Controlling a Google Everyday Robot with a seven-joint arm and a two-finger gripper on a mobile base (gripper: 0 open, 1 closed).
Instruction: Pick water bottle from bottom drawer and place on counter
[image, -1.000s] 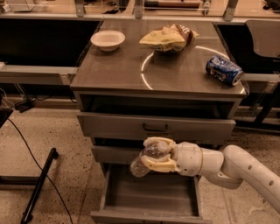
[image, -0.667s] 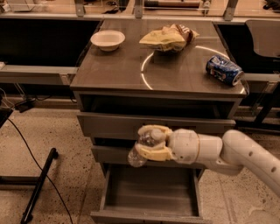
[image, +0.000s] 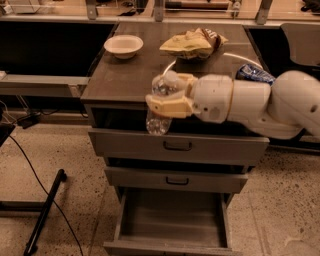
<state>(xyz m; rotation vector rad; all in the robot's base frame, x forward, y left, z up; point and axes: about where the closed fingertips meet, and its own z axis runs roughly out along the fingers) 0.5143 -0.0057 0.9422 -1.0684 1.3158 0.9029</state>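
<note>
Speckled flooring and a grey three-drawer cabinet frame the scene as the gripper (image: 164, 95), jaws pinching the water bottle (image: 158, 122), hangs at the front edge of the counter (image: 125, 75), high above the open bottom drawer (image: 172, 220). The bottle's base sits below the countertop line. Advancing without lifting could knock it against the edge and twist it loose.

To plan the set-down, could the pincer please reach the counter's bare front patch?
Probably yes: the pincer, shut on the water bottle, hangs at the front edge of the counter, nothing between.
</note>
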